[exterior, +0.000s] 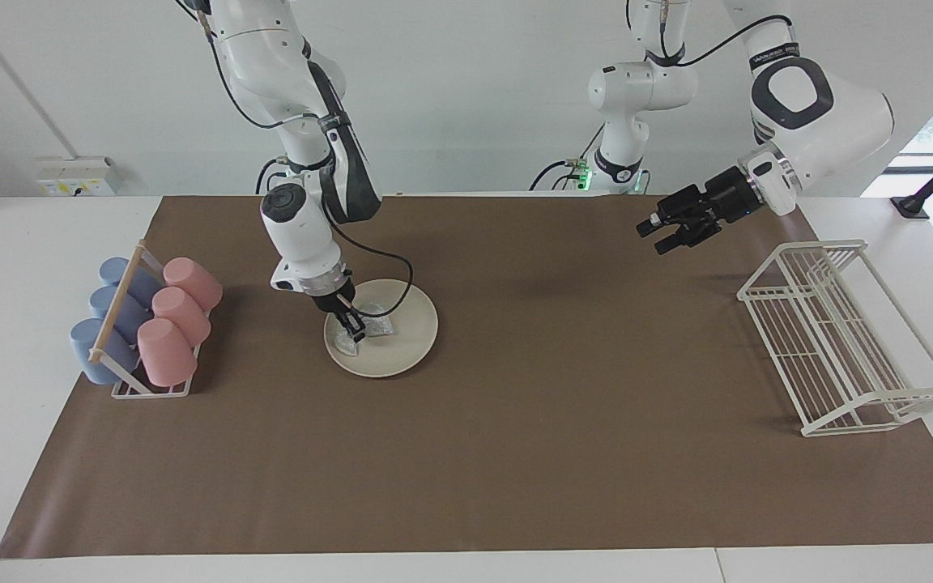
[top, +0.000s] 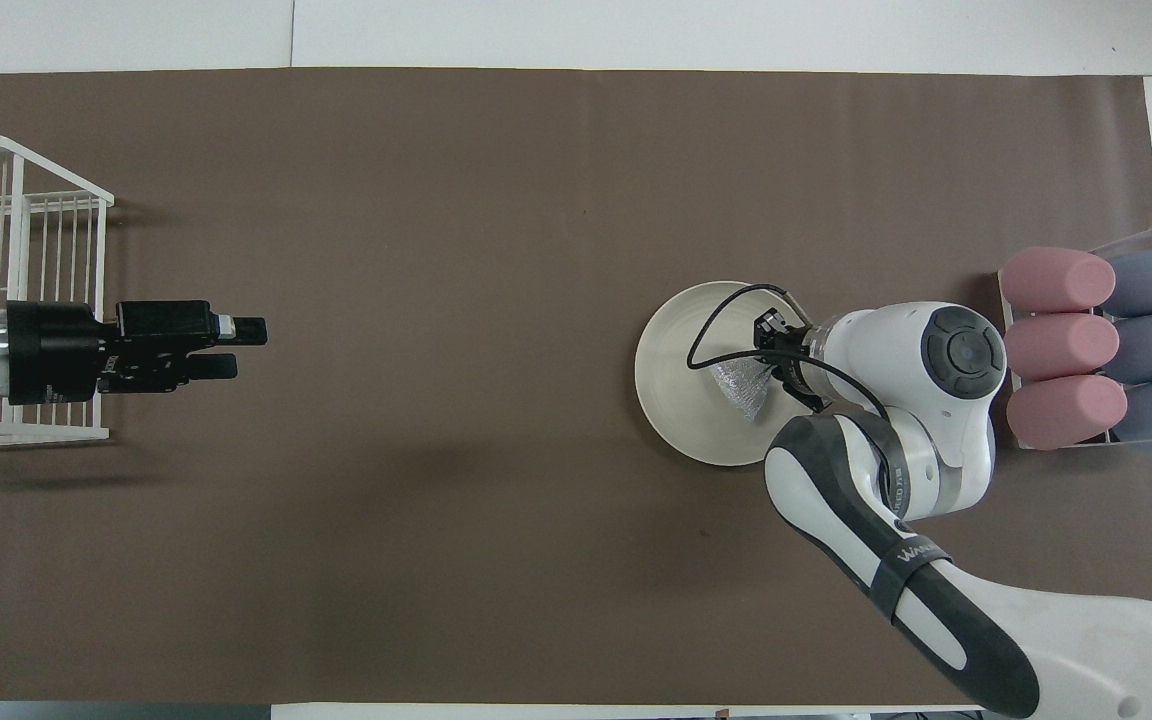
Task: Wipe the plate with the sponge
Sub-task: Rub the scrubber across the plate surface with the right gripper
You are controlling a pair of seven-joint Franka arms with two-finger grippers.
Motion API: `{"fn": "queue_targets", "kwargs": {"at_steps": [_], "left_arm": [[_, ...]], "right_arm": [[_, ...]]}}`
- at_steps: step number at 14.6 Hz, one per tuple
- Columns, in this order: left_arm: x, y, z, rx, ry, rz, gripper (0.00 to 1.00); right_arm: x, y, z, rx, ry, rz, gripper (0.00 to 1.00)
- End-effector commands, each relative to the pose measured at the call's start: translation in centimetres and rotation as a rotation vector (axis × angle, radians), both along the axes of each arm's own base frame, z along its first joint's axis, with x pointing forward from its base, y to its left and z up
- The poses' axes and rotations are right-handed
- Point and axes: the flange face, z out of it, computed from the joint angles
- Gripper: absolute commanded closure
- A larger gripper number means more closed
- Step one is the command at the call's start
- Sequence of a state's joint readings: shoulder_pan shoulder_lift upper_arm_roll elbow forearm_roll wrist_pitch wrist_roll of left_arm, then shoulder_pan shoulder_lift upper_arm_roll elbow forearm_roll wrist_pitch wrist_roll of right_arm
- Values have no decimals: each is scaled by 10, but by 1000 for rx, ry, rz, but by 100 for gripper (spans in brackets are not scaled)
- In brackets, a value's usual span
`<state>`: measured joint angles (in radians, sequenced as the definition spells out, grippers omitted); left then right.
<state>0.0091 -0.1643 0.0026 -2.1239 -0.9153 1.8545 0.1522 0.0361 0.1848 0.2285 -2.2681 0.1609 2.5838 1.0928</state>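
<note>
Resting on the table (exterior: 515,453) toward the right arm's end, the plate (exterior: 410,344) lies directly under the right hand (exterior: 351,326), which presses the sponge (exterior: 377,326) it clenches onto it, while the left hand (exterior: 665,233), fingers parted, waits well apart.

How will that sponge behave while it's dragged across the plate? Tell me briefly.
The sponge looks crinkly and limp, so it will probably bunch under the right gripper. It seems light. The plate lies loose, so it may slide.
</note>
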Motion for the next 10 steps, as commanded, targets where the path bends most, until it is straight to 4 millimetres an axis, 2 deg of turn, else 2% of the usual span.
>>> {"fn": "queue_targets", "kwargs": {"at_steps": [1, 4, 5, 8, 10], "left_arm": [[1, 2, 5, 25, -2, 13, 0], [1, 2, 5, 26, -4, 15, 0], [1, 3, 5, 26, -5, 16, 0], [2, 3, 5, 27, -6, 17, 0], [1, 0, 5, 27, 0, 18, 0]], "right_arm": [[-22, 30, -32, 0, 64, -23, 100], [-36, 68, -30, 7, 80, -74, 100], [-38, 73, -30, 9, 81, -81, 100], [-34, 70, -28, 9, 72, -59, 100], [-27, 68, -14, 13, 53, -42, 100]]}}
